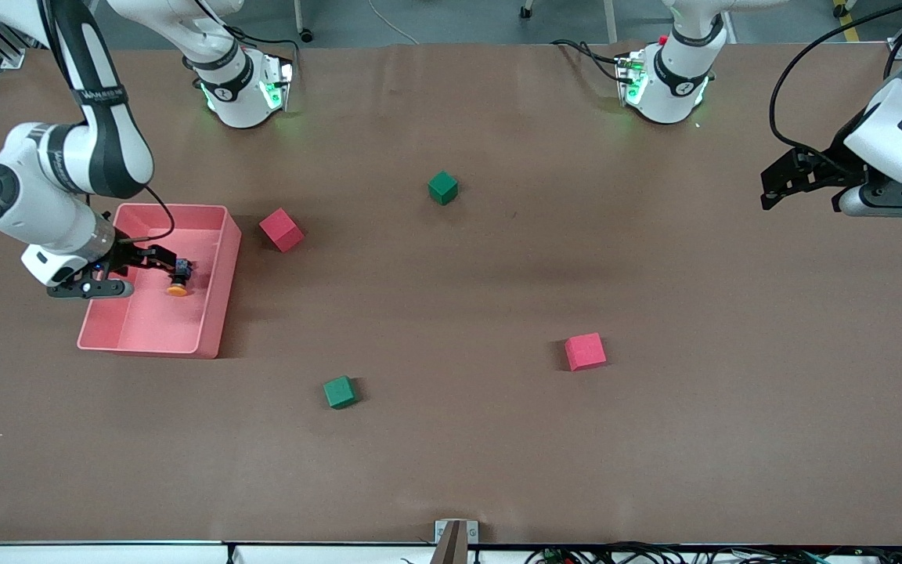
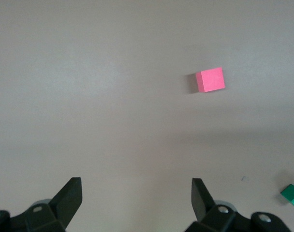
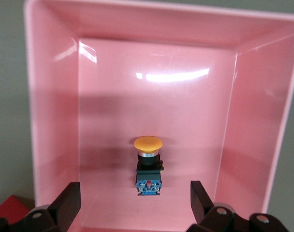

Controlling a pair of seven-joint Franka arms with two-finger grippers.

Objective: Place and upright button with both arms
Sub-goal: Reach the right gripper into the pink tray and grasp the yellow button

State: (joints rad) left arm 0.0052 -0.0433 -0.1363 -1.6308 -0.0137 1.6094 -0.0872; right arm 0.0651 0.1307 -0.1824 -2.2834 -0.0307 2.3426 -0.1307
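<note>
At the right arm's end of the table, the right gripper [image 1: 173,270] hangs above the pink tray [image 1: 220,301], jaws spread wide and empty, lined up on the button [image 1: 178,283]. The button lies on its side on the tray floor, orange cap toward six o'clock in the front view, likely awaiting a grasp. Cubes lie scattered mid-table. At three o'clock the left gripper [image 2: 136,199] waits above bare table, jaws equally wide, holding nothing.

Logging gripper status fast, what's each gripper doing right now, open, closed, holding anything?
Left gripper: open, empty, over bare table at the left arm's end.
Right gripper: open, holding nothing, over the pink tray, with the button lying between its fingers.
</note>
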